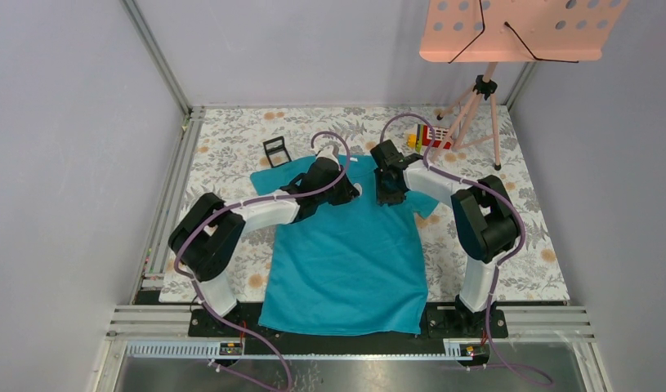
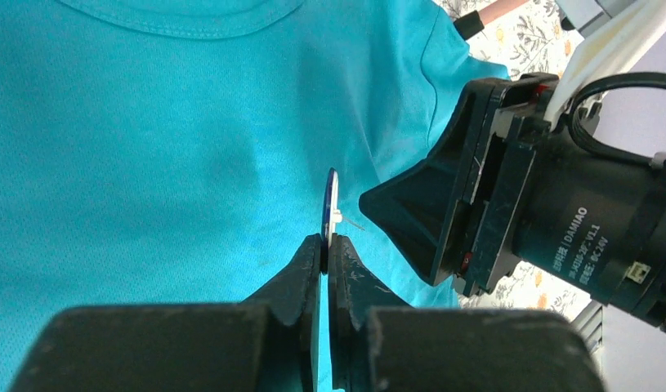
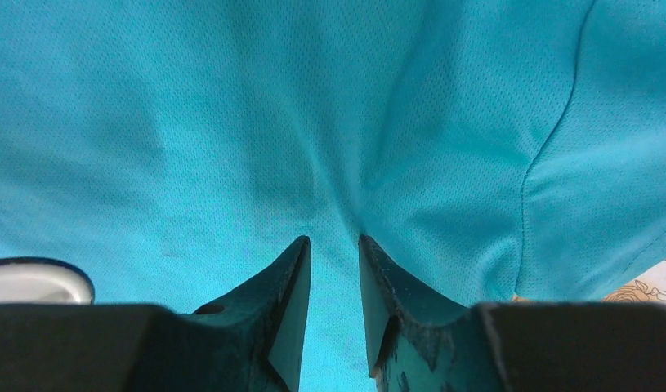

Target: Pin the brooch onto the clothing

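The teal T-shirt (image 1: 346,253) lies flat on the floral table, collar at the far side. My left gripper (image 2: 327,238) is shut on the brooch (image 2: 331,200), a dark-blue disc held edge-on with its white back and thin pin facing right, just above the shirt's chest (image 2: 190,163). My right gripper (image 3: 335,238) points down onto the shirt (image 3: 231,122); its jaws stand a narrow gap apart with cloth creases running in between them. In the left wrist view the right gripper (image 2: 374,200) is just right of the brooch. Both grippers (image 1: 354,192) (image 1: 386,196) meet below the collar.
A small black square frame (image 1: 276,151) stands beyond the shirt's left sleeve. A peach music stand (image 1: 517,28) on a tripod and coloured blocks (image 1: 431,137) are at the back right. A white round shape with a dark-blue rim (image 3: 35,282) shows low left in the right wrist view.
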Tool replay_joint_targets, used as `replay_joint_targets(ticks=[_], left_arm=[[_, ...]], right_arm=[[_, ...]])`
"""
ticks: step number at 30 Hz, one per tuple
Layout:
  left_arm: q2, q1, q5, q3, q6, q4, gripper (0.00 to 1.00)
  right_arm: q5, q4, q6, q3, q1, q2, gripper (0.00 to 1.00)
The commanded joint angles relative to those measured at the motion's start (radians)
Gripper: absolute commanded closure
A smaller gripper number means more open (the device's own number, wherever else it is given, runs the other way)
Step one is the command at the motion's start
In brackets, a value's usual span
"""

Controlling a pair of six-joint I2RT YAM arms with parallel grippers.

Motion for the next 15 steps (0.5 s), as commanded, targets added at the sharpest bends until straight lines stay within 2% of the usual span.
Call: replay_joint_targets(ticks=[1,6,15], left_arm=[[0.026,-0.008,-0.048,0.064,0.011,0.000,1.00],[0.063,-0.010,-0.046,0.092,0.016,-0.022,1.00],[0.091,-0.014,-0.041,0.112,0.017,-0.023,1.00]], right_arm=[[-0.014,0.031,-0.004,0.005,-0.015,0.011,0.66],[-0.008,0.027,-0.013,0.009,-0.018,0.006,0.67],[0.007,0.014,-0.037,0.023,-0.028,0.009,0.63]])
